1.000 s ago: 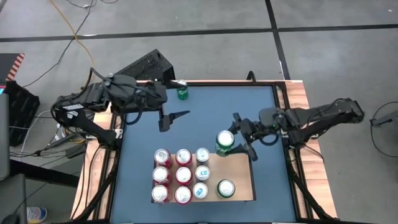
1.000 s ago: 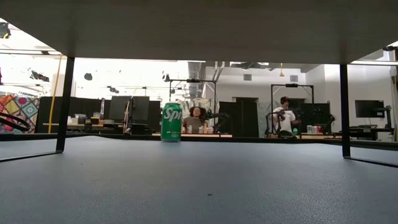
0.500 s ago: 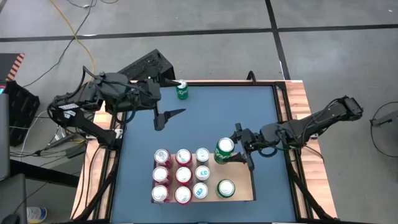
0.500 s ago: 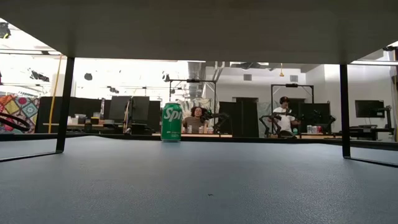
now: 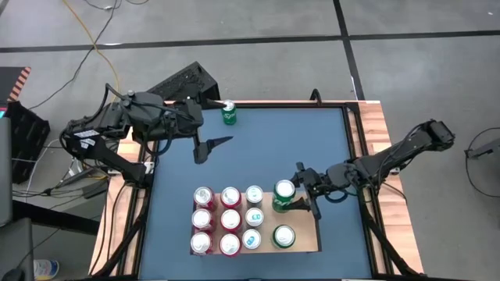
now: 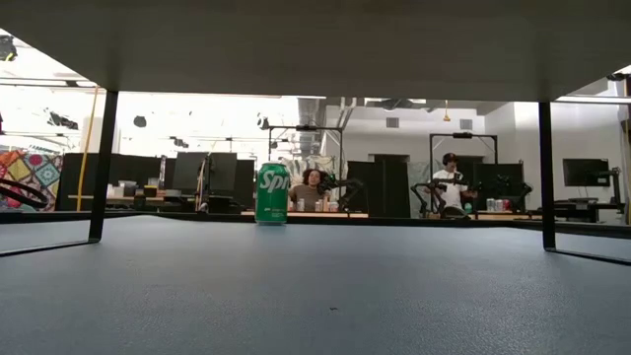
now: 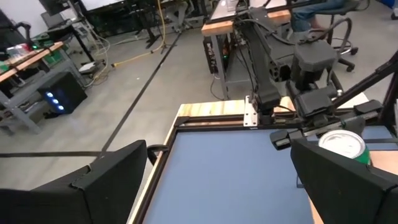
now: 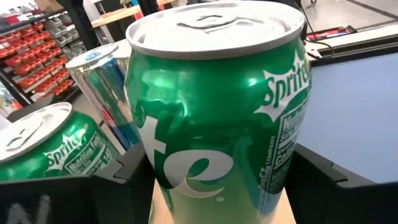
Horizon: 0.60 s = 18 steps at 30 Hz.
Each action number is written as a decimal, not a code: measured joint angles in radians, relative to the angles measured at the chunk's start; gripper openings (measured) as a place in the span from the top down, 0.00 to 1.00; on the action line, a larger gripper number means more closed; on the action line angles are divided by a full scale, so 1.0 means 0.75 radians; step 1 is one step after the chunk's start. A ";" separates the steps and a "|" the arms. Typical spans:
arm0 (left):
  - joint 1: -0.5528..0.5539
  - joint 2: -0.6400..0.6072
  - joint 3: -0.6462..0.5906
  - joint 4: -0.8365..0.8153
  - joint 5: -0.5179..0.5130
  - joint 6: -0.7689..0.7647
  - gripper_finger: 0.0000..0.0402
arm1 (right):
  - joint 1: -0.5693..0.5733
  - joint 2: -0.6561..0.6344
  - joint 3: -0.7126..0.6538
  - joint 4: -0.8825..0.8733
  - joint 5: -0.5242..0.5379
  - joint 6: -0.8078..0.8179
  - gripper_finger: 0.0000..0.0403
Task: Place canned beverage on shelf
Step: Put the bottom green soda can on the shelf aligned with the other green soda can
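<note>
The right arm [image 5: 391,156] reaches in from the table's right edge, stretched low and nearly straight, its wrist pointing toward the shelf [image 5: 301,204]. The right gripper [image 5: 291,197] sits over the shelf's far right corner, with its fingers on either side of a green can [image 5: 283,195] and closed against its sides. The right wrist view shows that can [image 8: 217,106] upright and filling the space between the two dark fingers [image 8: 323,180], its silver lid level. Whether its base touches the shelf cannot be told.

The shelf stands on legs above the blue table [image 5: 258,148], toward the near edge. On it, left of the held can, stand nine cans in three rows of three: six red cans [image 5: 216,220] in the two left columns and three blue cans [image 5: 253,217] in the third. A second green can [image 5: 283,236] stands on the shelf just nearer than the held one, in the same column.

The left arm [image 5: 109,129] is folded at the table's far left corner, well away from the shelf. The left gripper [image 5: 209,147] points across the table with its fingers spread wide and nothing between them. A third green can [image 5: 228,113] stands upright on the table at the far edge, beyond the left gripper and apart from it; the low view shows it [image 6: 272,193] alone on the blue surface.
</note>
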 joint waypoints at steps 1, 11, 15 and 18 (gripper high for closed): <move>0.000 0.000 0.000 0.000 -0.004 0.000 0.04 | 0.002 0.011 -0.001 0.010 0.000 0.001 0.34; 0.000 0.001 0.000 -0.007 -0.012 0.008 0.04 | 0.039 0.102 0.000 0.071 -0.004 0.026 0.34; 0.000 0.001 0.000 -0.007 -0.012 0.004 0.04 | 0.046 0.127 0.001 0.108 -0.006 0.027 0.34; 0.000 0.001 0.000 -0.007 -0.012 0.002 0.04 | 0.045 0.125 0.001 0.102 -0.004 0.025 0.34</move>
